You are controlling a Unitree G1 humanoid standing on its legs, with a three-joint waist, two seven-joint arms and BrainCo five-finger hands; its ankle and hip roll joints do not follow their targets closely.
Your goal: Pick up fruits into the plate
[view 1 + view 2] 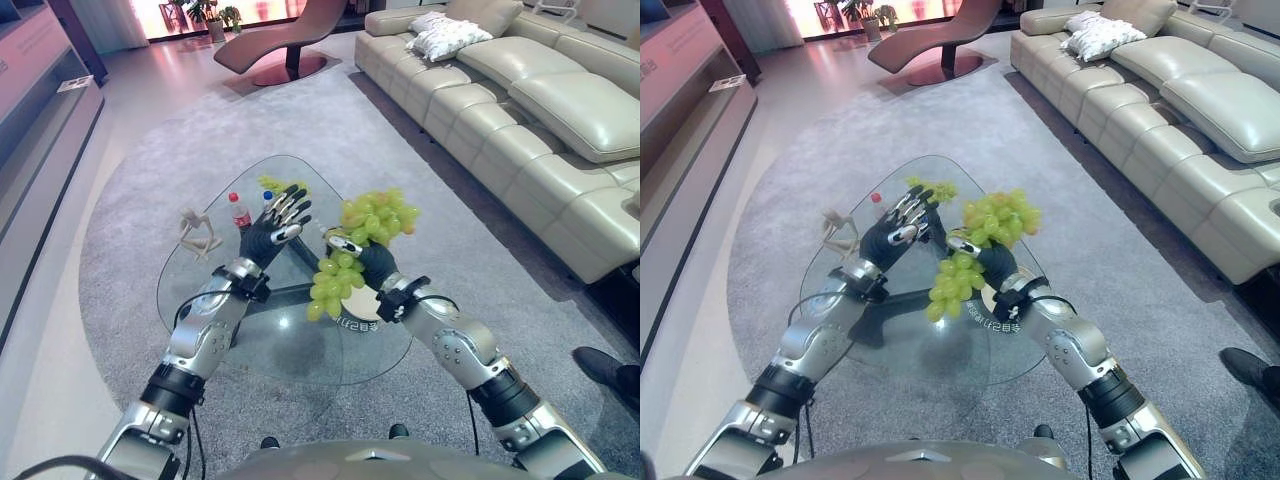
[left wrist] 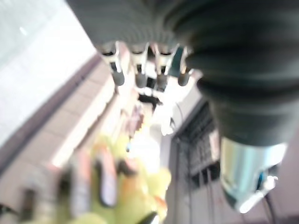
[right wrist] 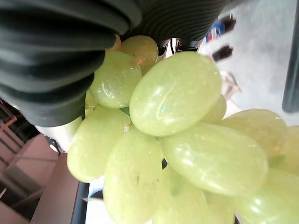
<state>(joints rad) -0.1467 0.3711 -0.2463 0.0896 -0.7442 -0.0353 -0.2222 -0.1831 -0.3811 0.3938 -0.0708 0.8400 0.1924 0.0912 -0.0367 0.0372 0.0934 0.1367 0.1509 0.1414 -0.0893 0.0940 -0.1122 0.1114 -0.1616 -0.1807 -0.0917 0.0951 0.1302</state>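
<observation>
My right hand is shut on a big bunch of green grapes, held up above the glass table. Part of the bunch hangs down beside the wrist, and its grapes press close against the hand in the right wrist view. Just under that hand a white plate rests on the glass, mostly hidden. My left hand is raised over the table's middle, fingers straight and holding nothing. A smaller bunch of green grapes lies at the table's far edge.
Two small bottles with coloured caps and a pale figurine stand on the table's left part. A beige sofa runs along the right, and a lounge chair is far ahead. A person's shoe shows at lower right.
</observation>
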